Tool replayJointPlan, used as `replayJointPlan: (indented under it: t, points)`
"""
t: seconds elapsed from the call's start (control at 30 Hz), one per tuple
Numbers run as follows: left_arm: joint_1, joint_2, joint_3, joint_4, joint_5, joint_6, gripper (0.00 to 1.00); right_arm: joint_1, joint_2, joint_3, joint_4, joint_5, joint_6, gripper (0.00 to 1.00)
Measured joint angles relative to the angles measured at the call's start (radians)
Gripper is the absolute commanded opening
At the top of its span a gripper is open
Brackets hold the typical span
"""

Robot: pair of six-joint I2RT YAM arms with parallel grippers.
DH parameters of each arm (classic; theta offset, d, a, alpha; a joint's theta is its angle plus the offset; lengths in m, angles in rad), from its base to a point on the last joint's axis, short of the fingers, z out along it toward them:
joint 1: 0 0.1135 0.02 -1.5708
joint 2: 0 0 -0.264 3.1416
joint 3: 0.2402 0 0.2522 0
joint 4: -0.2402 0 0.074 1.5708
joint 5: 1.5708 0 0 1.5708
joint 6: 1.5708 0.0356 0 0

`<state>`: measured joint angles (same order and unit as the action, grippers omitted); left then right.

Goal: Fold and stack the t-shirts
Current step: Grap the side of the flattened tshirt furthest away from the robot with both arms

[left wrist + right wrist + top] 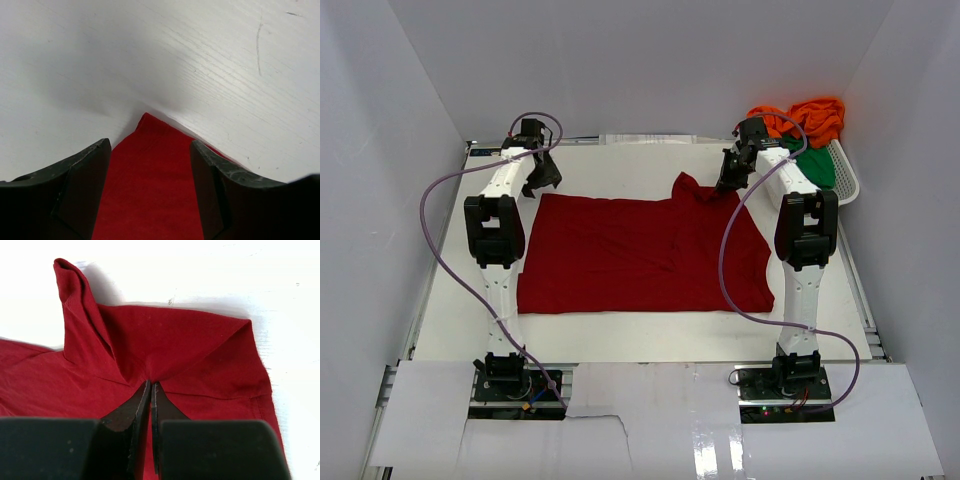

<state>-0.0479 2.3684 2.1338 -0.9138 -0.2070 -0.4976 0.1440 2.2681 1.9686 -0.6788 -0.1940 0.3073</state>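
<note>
A dark red t-shirt (640, 255) lies spread flat on the white table. My left gripper (545, 178) is open over the shirt's far left corner (147, 170), its jaws on either side of the cloth. My right gripper (728, 182) is shut on a pinch of the red shirt (165, 347) near its far right corner, by a raised sleeve fold (75, 295). An orange t-shirt (810, 115) and a green t-shirt (817, 165) lie bunched in the basket at the far right.
A white lattice basket (848, 180) stands at the table's far right, next to my right arm. White walls enclose the table on three sides. Purple cables loop from both arms.
</note>
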Motion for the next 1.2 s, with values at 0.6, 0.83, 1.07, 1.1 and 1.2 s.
replayJointPlan:
  t: [0.6, 0.83, 1.07, 1.1, 1.2]
  points:
    - [0.0, 0.067, 0.006, 0.006, -0.022, 0.002, 0.0, 0.0, 0.0, 0.012, -0.002, -0.004, 0.0, 0.08]
    - [-0.001, 0.066, 0.007, 0.005, -0.022, 0.003, 0.0, 0.0, 0.01, 0.06, -0.021, -0.018, 0.0, 0.08]
    - [-0.001, 0.06, 0.0, 0.003, -0.025, 0.002, 0.0, -0.003, 0.039, 0.231, -0.02, -0.071, 0.0, 0.08]
    - [-0.001, 0.056, -0.003, 0.001, -0.03, 0.0, 0.0, -0.005, 0.038, 0.247, -0.017, -0.078, 0.0, 0.08]
    - [-0.002, 0.037, -0.031, 0.003, -0.052, -0.002, 0.0, -0.012, 0.031, 0.258, -0.003, -0.092, 0.0, 0.08]
